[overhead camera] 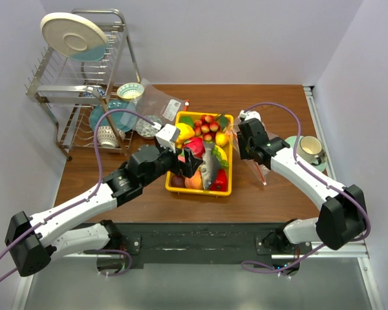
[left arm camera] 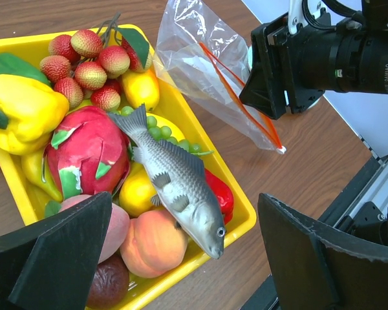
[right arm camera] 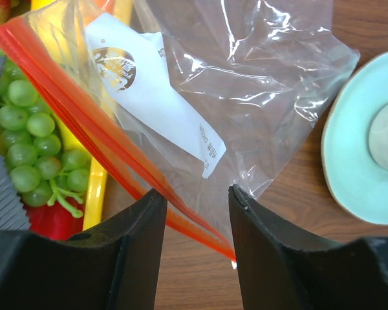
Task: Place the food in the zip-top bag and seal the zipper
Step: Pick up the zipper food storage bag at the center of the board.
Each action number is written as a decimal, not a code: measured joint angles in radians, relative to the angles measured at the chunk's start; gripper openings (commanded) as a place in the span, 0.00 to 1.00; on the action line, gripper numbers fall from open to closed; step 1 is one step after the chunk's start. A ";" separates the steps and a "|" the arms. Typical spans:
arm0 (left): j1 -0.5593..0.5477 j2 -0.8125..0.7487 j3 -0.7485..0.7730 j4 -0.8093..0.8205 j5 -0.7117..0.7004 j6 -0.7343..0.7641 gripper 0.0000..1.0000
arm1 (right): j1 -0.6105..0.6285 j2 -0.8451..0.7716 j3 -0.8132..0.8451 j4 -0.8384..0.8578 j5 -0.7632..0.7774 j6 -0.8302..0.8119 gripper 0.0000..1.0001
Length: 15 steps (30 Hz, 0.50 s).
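Observation:
The food lies heaped in a yellow tray (overhead camera: 200, 189): a grey fish (left arm camera: 178, 184) on top, a dragon fruit (left arm camera: 84, 155), a yellow pepper (left arm camera: 22, 113), peaches, green grapes and a red pepper. My left gripper (left arm camera: 184, 213) hangs open over the tray's near end, its fingers high above the food without touching it. The zip-top bag (right arm camera: 246, 77) stands right of the tray. Its orange-red zipper (right arm camera: 84, 123) runs down between the fingers of my right gripper (right arm camera: 197, 194). Those jaws stand apart around the bag's lower corner.
A cup on a pale green saucer (overhead camera: 309, 150) sits just right of the bag. A wire dish rack (overhead camera: 77, 84) with a plate and bowls fills the back left. A second, flatter clear bag (overhead camera: 158, 100) lies behind the tray.

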 measured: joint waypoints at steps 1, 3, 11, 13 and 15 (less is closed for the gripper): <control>0.000 0.000 0.000 0.000 0.000 0.000 1.00 | 0.000 0.000 0.000 0.003 0.012 0.000 0.44; 0.000 0.000 0.000 0.000 0.000 0.001 1.00 | 0.000 0.011 -0.001 0.016 0.034 -0.001 0.39; 0.000 0.006 0.000 0.000 0.000 0.007 1.00 | 0.000 0.116 -0.049 0.107 0.043 -0.005 0.00; 0.000 0.013 0.005 -0.001 0.000 0.007 1.00 | 0.000 0.132 -0.049 0.119 0.029 -0.005 0.00; 0.000 0.017 0.008 -0.001 -0.001 0.006 1.00 | 0.000 0.127 -0.049 0.128 0.004 -0.006 0.00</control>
